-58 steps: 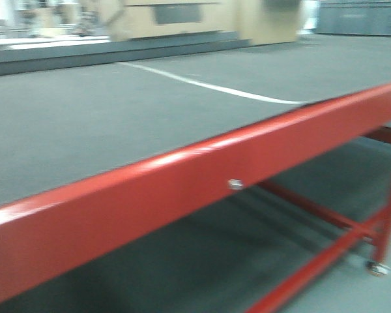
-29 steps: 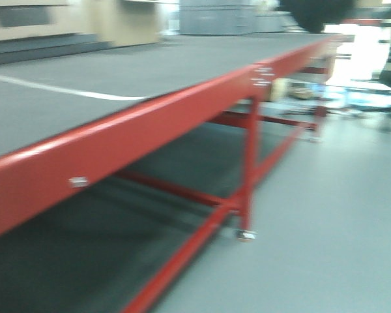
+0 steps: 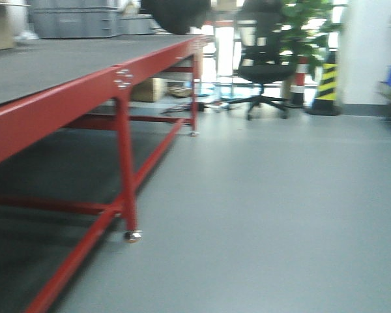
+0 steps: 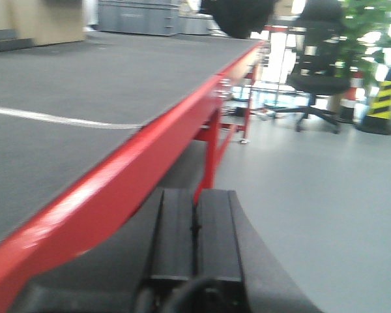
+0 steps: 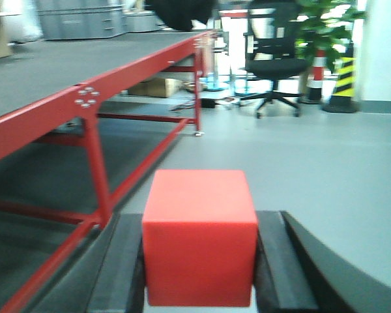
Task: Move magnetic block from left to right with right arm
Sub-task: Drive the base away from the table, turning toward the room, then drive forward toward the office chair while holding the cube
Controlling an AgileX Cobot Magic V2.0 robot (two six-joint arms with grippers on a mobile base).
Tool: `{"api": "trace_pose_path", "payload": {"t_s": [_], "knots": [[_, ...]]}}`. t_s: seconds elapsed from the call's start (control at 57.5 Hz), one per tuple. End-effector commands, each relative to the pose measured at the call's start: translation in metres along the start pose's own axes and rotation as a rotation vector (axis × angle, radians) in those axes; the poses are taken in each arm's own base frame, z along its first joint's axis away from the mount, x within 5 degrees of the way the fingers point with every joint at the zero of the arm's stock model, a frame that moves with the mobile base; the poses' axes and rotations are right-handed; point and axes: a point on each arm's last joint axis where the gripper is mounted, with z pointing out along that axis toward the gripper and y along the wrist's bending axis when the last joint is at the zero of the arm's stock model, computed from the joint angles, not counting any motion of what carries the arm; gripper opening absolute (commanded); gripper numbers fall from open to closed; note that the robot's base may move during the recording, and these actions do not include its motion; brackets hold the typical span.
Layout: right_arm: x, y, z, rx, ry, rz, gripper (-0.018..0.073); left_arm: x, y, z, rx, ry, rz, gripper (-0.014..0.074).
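Observation:
The magnetic block (image 5: 199,238), a plain red cube, fills the lower middle of the right wrist view. My right gripper (image 5: 201,220) is shut on it, one black finger pressed to each side face, held in the air over grey floor beside the red-framed table (image 5: 117,81). In the left wrist view my left gripper (image 4: 195,193) is shut, its two black fingers (image 4: 176,228) pressed together with nothing between them, just off the table's red edge (image 4: 117,189). Neither gripper shows in the front view.
The long table (image 3: 65,98) with a dark grey top and castered red legs (image 3: 125,169) runs along the left. Grey crates (image 3: 72,19) stand at its far end. A black office chair (image 3: 264,65), a plant and a striped cone (image 3: 326,81) stand beyond on the grey floor.
The front view has swung to the right: the table's red edge slid to the left, and the open floor, chair and cone came into view.

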Motion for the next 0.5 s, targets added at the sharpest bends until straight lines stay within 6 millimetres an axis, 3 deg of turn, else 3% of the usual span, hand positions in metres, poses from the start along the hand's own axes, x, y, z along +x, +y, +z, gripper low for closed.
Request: {"api": "trace_pose_path", "payload": {"t_s": [0.0, 0.487], "knots": [[-0.0164, 0.0016, -0.0012, -0.006, -0.105, -0.018, 0.0235, -0.0055, 0.0001, -0.0011, 0.0, -0.084, -0.01, -0.0126], [-0.0164, 0.0016, -0.0012, -0.006, -0.105, -0.018, 0.0235, -0.0055, 0.0001, -0.0011, 0.0, -0.084, -0.01, -0.0126]]}}
